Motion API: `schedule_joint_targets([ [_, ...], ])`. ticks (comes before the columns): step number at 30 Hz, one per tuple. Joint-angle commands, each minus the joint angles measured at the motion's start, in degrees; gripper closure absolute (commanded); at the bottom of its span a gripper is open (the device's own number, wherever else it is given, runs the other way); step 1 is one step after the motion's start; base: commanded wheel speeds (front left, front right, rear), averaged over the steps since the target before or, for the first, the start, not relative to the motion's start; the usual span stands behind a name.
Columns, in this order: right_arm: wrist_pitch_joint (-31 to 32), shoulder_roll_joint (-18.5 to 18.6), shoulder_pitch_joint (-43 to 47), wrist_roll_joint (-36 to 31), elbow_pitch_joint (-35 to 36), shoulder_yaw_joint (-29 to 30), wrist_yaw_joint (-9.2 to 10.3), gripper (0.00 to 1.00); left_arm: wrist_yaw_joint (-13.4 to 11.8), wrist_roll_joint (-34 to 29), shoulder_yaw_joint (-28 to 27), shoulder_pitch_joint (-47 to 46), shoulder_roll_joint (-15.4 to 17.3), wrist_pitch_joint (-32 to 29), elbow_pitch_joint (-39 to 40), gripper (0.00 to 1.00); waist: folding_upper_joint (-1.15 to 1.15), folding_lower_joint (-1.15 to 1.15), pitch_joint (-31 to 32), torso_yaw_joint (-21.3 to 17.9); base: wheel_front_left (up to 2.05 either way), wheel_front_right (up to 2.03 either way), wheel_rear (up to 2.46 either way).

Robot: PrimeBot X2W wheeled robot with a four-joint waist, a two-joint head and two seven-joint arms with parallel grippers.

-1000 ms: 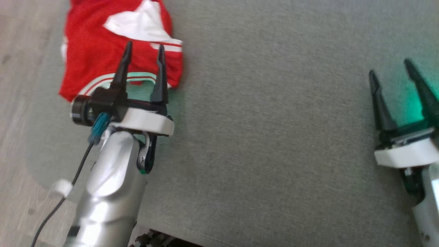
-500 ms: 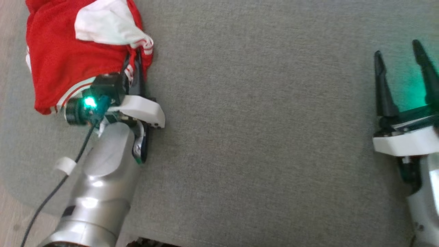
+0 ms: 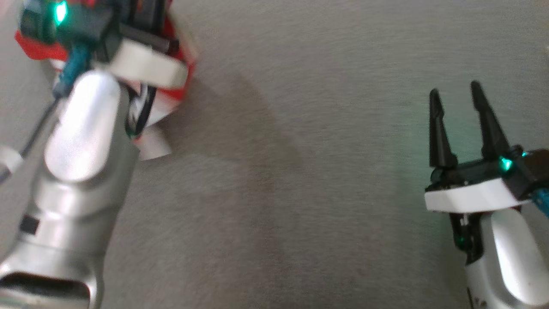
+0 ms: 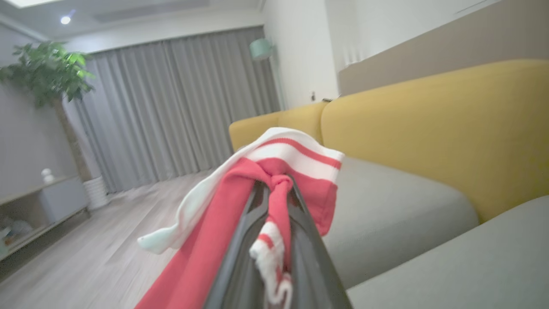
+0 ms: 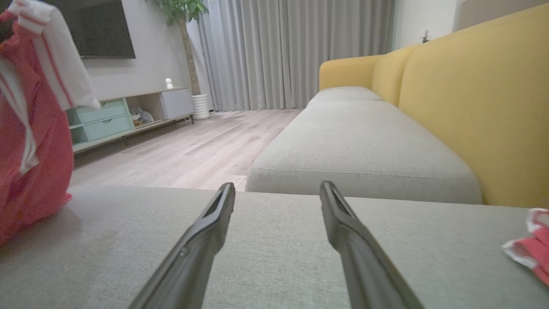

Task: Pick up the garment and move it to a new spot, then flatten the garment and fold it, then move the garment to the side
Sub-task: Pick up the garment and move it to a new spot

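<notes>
yellow sofa (image 5: 472, 107); grey curtains (image 5: 296, 51) — wood floor (image 5: 193, 154)

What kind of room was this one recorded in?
Most likely a home living room: a yellow sofa with grey seat cushions, a wall-mounted TV, and floor-length grey curtains over a wood floor.

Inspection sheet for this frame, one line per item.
Surface: grey fabric cushion, smooth.
Job's things: red-and-white garment, lifted, hanging from the left gripper.
Clutter: second red-and-white cloth piece on the cushion, at the right wrist view's right edge.
Grippers: left gripper shut on garment; right gripper open, holding nothing, above the cushion.
Cables: dark cable beside left forearm, blurred.
Surroundings: yellow sofa back, grey curtains, potted plant, wood floor.
</notes>
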State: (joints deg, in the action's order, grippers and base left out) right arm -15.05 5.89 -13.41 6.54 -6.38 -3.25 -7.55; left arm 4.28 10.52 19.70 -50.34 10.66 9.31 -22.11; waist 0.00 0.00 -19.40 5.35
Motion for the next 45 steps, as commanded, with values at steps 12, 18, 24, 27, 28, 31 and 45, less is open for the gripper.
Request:
schedule_joint_targets([
  [12, 0.05, -2.88, 4.19, 1.71, 3.77, -1.65, 0.06, 0.0, 2.43, 1.42, 4.07, -9.27, 2.79, -10.86, 8.9, 1.0, 0.0, 0.0, 10.54, -21.15, 0.0, 0.0, 0.0],
  [18, 0.05, -2.99, 4.66, 3.48, 4.49, -2.24, 0.06, 0.0, 2.63, 2.52, 6.4, -5.06, 2.97, -11.4, 6.46, 1.0, 0.0, 0.0, 7.82, -24.94, 0.0, 0.0, 0.0],
  [24, 0.05, -3.0, 4.24, 5.4, 3.96, -3.93, 0.06, 0.0, 2.86, 2.66, 10.66, 2.47, 2.95, -7.08, -0.88, 0.14, 0.0, 0.0, 3.69, -25.68, 0.0, 0.0, 0.0],
  [27, 0.05, -3.01, 4.04, 5.91, 3.07, -4.88, 0.06, 0.0, 2.6, 2.51, 12.23, 6.34, 1.91, -2.54, -6.3, 0.0, 0.0, 0.0, 2.43, -24.85, 0.0, 0.0, 0.0],
  [28, 0.05, -3.01, 4.01, 5.98, 2.75, -5.15, 0.06, 0.0, 2.21, 2.36, 12.62, 7.52, 1.41, -0.85, -7.88, 0.0, 0.0, 0.0, 2.23, -24.37, 0.0, 0.0, 0.0],
  [31, 0.05, -3.01, 4.29, 5.8, 1.86, -5.11, 0.06, 0.0, -0.12, 3.24, 12.18, 11.17, -1.1, 3.7, -10.74, 0.0, 0.0, 0.0, 2.4, -21.91, 0.0, 0.0, 0.0],
  [45, 0.05, -3.01, 10.47, 2.79, -3.18, -1.87, 0.06, 0.0, -10.07, 2.89, -2.57, 41.23, -5.91, 5.67, 10.64, 0.0, 0.0, 0.0, 13.85, -6.71, 0.0, 0.0, 0.0],
])
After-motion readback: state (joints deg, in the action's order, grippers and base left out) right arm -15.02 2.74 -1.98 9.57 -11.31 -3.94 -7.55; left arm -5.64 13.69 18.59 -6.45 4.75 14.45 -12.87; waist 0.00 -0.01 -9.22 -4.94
